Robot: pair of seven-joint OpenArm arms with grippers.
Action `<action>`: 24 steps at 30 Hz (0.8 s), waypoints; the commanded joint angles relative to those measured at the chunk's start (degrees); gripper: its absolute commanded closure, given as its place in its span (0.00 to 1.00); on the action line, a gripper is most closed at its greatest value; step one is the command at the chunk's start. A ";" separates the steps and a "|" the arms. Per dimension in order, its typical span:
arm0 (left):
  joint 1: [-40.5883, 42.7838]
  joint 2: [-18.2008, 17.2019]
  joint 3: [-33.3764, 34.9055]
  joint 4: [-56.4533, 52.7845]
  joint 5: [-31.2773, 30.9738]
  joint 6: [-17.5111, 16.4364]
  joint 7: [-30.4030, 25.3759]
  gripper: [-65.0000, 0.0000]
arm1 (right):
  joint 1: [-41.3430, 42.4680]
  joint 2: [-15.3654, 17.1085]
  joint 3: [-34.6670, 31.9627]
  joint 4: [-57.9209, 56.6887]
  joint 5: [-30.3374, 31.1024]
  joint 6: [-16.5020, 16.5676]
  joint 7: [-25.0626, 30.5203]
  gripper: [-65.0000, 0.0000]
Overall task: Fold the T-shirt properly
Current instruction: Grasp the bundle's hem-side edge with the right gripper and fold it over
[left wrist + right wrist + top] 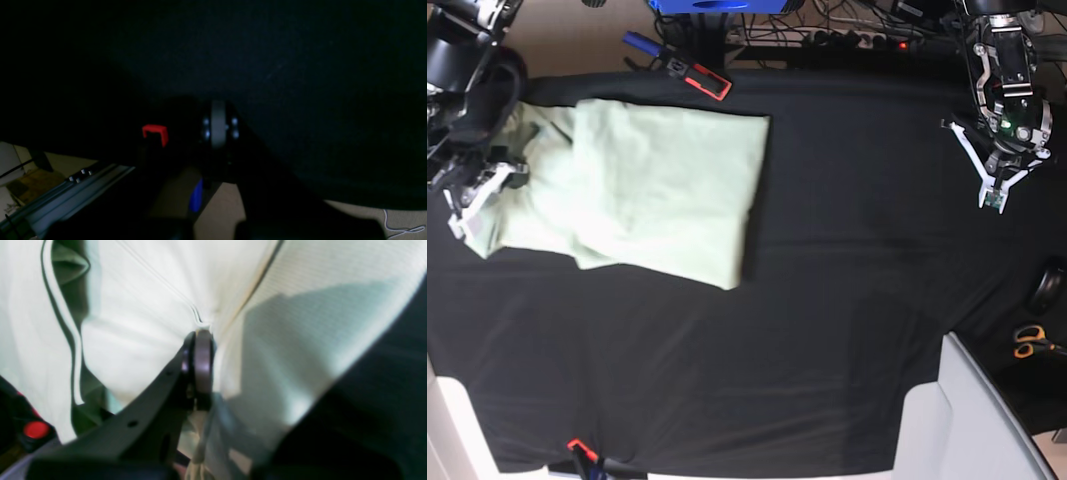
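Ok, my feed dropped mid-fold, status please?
Right gripper shut on the T-shirt at its edge. Left gripper shut, empty, over bare black cloth. T-shirt partly folded. Nothing in the way.

Pale green T-shirt [657, 185] lies partly folded on black table cloth [827, 300], far left. Right gripper [475, 195] sits at shirt's left edge, over the fabric; grip unclear from here. Left gripper [997, 190] hangs far right, well apart from shirt. Scissors [1030, 341] at right edge.
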 commanded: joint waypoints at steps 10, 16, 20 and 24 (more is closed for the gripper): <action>-0.24 -1.02 -0.42 1.00 0.53 0.27 -0.50 1.00 | 0.29 3.86 -0.29 5.61 -0.55 -0.27 -0.15 1.00; -0.24 -1.02 -0.42 0.91 0.53 0.27 -0.50 1.00 | -2.09 3.69 -1.61 16.16 -0.55 -1.19 -1.03 1.00; -0.33 -1.02 -0.42 0.82 0.53 0.27 -0.50 1.00 | -4.64 3.34 -7.85 21.69 -0.55 -8.93 -0.77 1.00; -0.41 -1.02 -0.42 0.82 0.53 0.27 -0.50 1.00 | -6.66 1.05 -12.60 26.09 -0.47 -17.63 -0.59 1.00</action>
